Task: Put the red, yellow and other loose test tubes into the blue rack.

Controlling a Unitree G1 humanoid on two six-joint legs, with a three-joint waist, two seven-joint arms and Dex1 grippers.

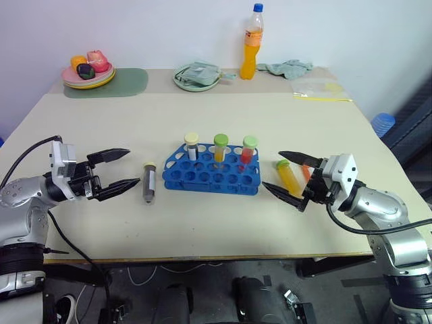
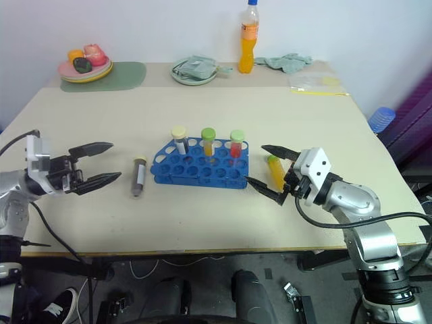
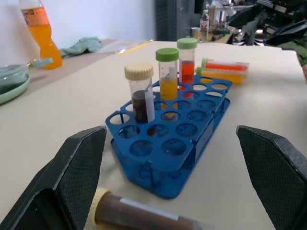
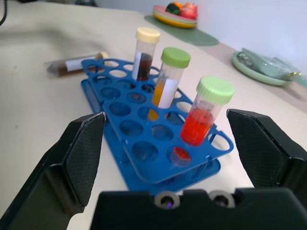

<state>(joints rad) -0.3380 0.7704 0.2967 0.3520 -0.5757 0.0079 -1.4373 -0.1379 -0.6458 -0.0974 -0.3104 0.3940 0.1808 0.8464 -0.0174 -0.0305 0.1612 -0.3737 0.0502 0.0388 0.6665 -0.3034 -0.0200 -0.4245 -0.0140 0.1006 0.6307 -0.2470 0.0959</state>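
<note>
The blue rack (image 1: pixel 202 181) stands mid-table with three upright tubes: a cream-capped dark one (image 1: pixel 192 145), a green-capped yellow one (image 1: pixel 221 147) and a green-capped red one (image 1: pixel 249 150). A loose brown tube (image 1: pixel 149 181) lies just left of the rack. My left gripper (image 1: pixel 133 167) hovers open beside it, with nothing between its fingers (image 3: pixel 72 177). Right of the rack lie a loose yellow tube (image 1: pixel 290 177) and a red tube (image 3: pixel 225 64) side by side. My right gripper (image 1: pixel 273 170) is open over them, and its fingers (image 4: pixel 81 158) point at the rack.
At the table's far edge are a plate of fruit (image 1: pixel 88 71) on a green mat (image 1: pixel 128 82), a green dish with a cloth (image 1: pixel 197 75), an orange drink bottle (image 1: pixel 252 44), a crumpled cloth (image 1: pixel 287 67) and a plastic bag (image 1: pixel 317 88).
</note>
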